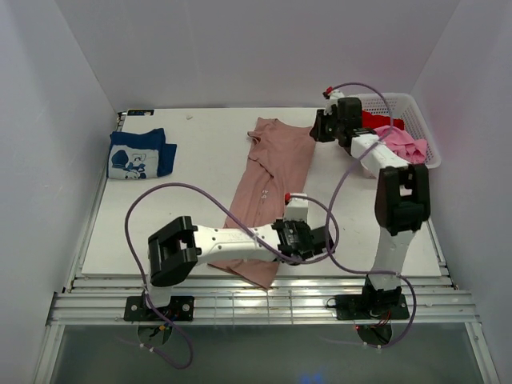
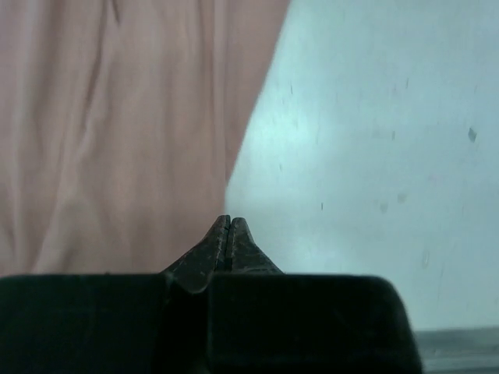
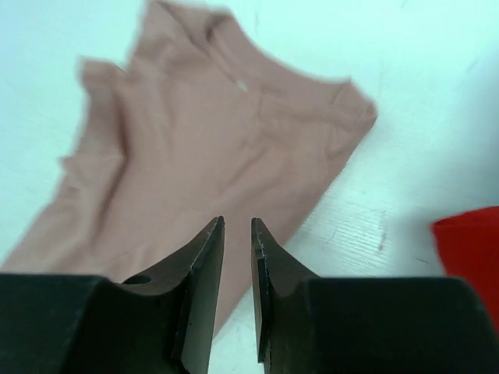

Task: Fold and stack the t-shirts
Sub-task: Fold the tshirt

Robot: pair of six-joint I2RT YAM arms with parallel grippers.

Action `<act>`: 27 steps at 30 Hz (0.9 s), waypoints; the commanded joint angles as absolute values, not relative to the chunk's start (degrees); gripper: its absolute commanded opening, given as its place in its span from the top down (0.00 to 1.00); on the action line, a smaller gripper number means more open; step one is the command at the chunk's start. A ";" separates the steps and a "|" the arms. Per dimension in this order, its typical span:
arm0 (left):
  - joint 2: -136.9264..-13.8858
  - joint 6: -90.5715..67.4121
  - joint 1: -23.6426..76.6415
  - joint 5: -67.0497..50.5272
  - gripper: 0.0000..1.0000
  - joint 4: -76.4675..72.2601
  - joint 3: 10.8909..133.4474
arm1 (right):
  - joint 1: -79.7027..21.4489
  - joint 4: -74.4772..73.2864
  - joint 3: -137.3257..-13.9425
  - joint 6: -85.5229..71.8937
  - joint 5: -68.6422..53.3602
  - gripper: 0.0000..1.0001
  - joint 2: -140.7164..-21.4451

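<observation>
Dusty pink-tan cotton, the pink-tan t-shirt (image 1: pixel 268 172) lies flat in the middle of the white table (image 1: pixel 192 216), narrowed into a long strip. Its long axis runs from the near edge to the far edge with a slight lean. The collar points away from my bases, and the hem end sits nearest them, a little further left. My left arm lies across that hem end.

My left gripper (image 1: pixel 320 240) is by the strip's near right corner. Seen from its own wrist, the left gripper (image 2: pixel 229 222) has its jaws pressed tight together with nothing showing between them. Its tips sit right at the shirt's (image 2: pixel 117 132) right edge, where cloth gives way to bare table.

My right gripper (image 1: pixel 318 128) hangs at the far end, just beside the shirt's right shoulder. Seen from its own wrist, the right gripper (image 3: pixel 237 226) has its jaws parted by a narrow gap and holds nothing. The collar end of the shirt (image 3: pixel 226 156) lies below it.

I count four tees, one of each colour. Besides the pink-tan one, a navy t-shirt (image 1: pixel 138 156) with a white print lies folded at the far left, well apart. A red t-shirt (image 1: pixel 374 120) and a bright pink t-shirt (image 1: pixel 406 144) are bunched in the single white basket (image 1: pixel 422 120) at the far right.
</observation>
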State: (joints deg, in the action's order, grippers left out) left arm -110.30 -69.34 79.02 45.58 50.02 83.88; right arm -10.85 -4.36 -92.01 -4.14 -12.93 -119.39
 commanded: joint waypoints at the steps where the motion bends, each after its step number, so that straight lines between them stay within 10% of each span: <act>1: -102.23 -48.57 70.69 51.95 1.00 37.66 83.95 | -11.33 6.42 -82.67 -4.92 -9.34 0.73 -100.67; 7: -88.42 -19.82 46.96 22.00 0.95 -2.51 68.74 | -15.02 1.78 -67.52 -9.13 -7.65 0.76 -82.28; 9: -92.35 -16.63 41.32 14.81 0.98 -4.04 71.09 | -20.52 0.10 -61.98 -9.05 -1.28 0.92 -78.15; 27: -123.04 -14.05 32.61 -14.76 1.00 -13.88 92.63 | -49.74 -7.73 -36.13 -26.18 21.70 0.92 -64.78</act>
